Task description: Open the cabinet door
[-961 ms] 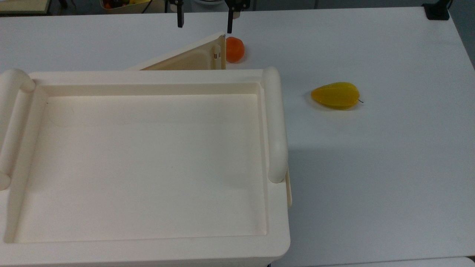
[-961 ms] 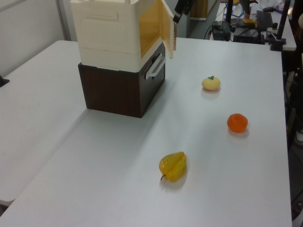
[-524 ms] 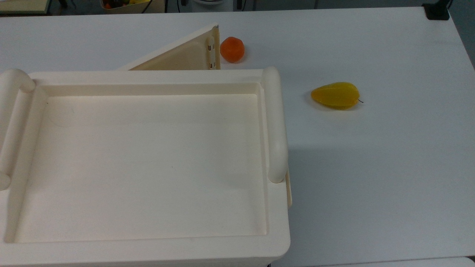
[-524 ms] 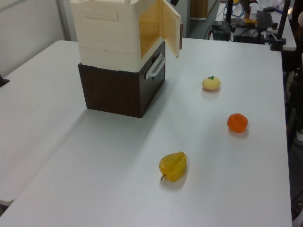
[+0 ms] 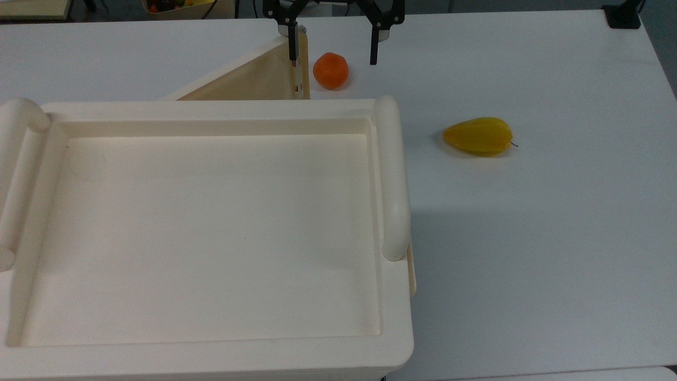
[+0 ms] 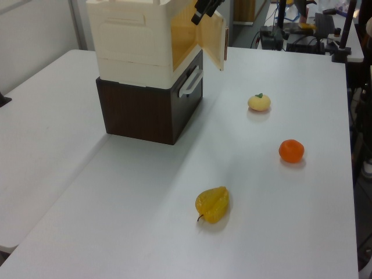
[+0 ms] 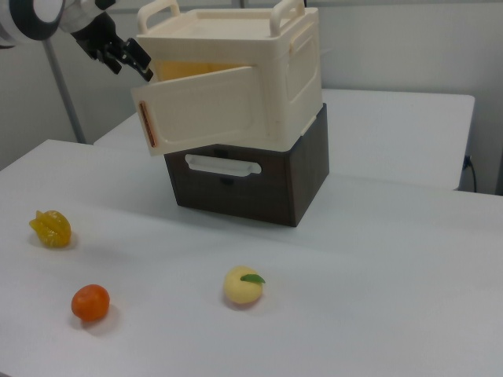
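The cabinet door point(image 5: 254, 79) is a thin cream panel with a tan inner face, swung partly out from the cream cabinet point(image 6: 136, 40). It also appears as the cabinet door point(image 6: 211, 36) and the cabinet door point(image 7: 206, 107). My gripper point(image 5: 333, 53) is open wide at the door's free edge. In the top view one finger point(image 5: 292, 48) lies over that edge and the other hangs above the table to its right. My gripper point(image 7: 132, 61) sits just above the door's upper outer corner; I cannot tell whether it touches.
The cream cabinet stands on a dark brown drawer unit point(image 6: 148, 110) and has a recessed top tray point(image 5: 211, 233). An orange point(image 5: 330, 70) lies on the table, well out from and below the door. A yellow starfruit point(image 5: 478, 136) and a pale peach point(image 7: 242, 286) lie on the white table.
The door has swung further open. The gripper left the top view half a second ago and is back now, spread wider, at the door's free edge.
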`<action>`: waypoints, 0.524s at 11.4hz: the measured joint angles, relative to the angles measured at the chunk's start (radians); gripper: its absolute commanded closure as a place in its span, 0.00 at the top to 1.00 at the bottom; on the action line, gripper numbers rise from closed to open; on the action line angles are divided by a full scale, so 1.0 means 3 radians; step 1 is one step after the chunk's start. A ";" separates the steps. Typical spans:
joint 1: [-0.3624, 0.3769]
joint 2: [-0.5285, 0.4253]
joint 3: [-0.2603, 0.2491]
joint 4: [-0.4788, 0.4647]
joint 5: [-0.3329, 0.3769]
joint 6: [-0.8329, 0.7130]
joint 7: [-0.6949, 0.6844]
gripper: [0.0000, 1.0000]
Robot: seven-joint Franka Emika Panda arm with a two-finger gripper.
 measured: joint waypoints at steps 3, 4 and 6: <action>-0.0015 0.0020 -0.0012 -0.0013 -0.0001 -0.0206 0.0000 1.00; -0.0032 0.0013 -0.0028 -0.0006 -0.0003 -0.0360 -0.0001 1.00; -0.0125 -0.0057 -0.0041 0.0007 -0.0008 -0.0751 -0.0115 1.00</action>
